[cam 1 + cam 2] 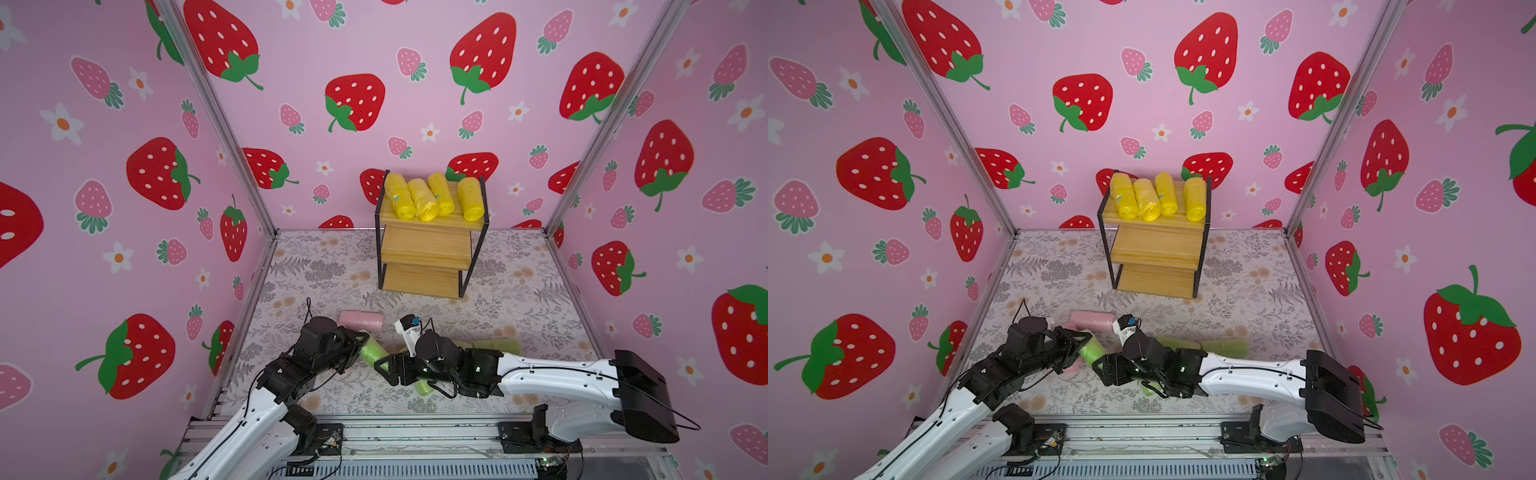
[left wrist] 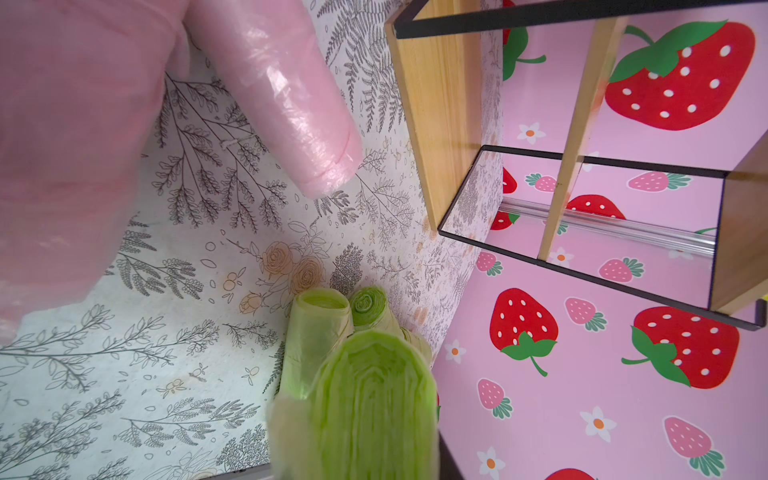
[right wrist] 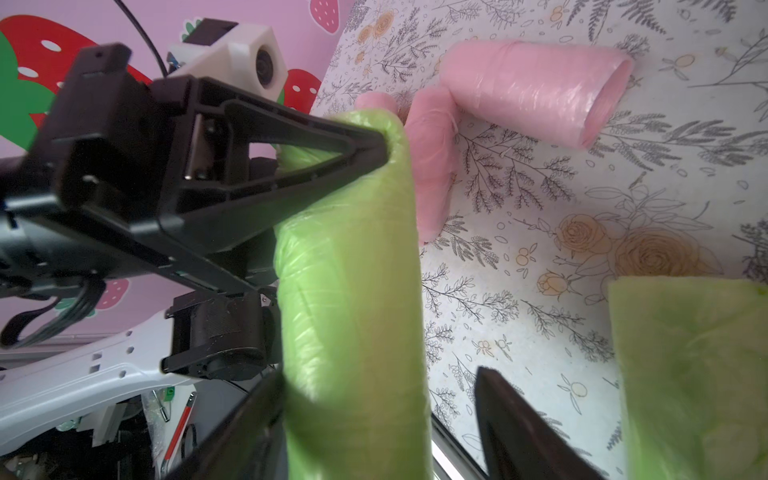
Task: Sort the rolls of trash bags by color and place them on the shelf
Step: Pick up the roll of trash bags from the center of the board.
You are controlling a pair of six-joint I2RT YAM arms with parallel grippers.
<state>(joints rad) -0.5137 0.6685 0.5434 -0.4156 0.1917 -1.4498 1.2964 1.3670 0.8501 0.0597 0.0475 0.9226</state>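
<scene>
Left to right, as seen in both top views. The left gripper [image 1: 360, 344], in front of the shelf [image 1: 428, 245] and off its left post, is clamped on one end of a light green roll [image 3: 353, 270], which slants away from the shelf. A pink roll [image 1: 360, 321] lies on the floral mat [image 1: 519, 291] between that gripper and the shelf. The right wrist view shows two more pink rolls [image 3: 432, 166] close beside it.

The right gripper [image 3: 380, 372], farther from the shelf, straddles the other end of the same light green roll. Its jaws are parted and not closed on the film. Other green rolls [image 1: 498, 345] lie in front of the shelf's right post, partly hidden by the right arm [image 1: 552, 374]. Four yellow rolls [image 1: 422, 199] sit side by side on the shelf's top tier.
</scene>
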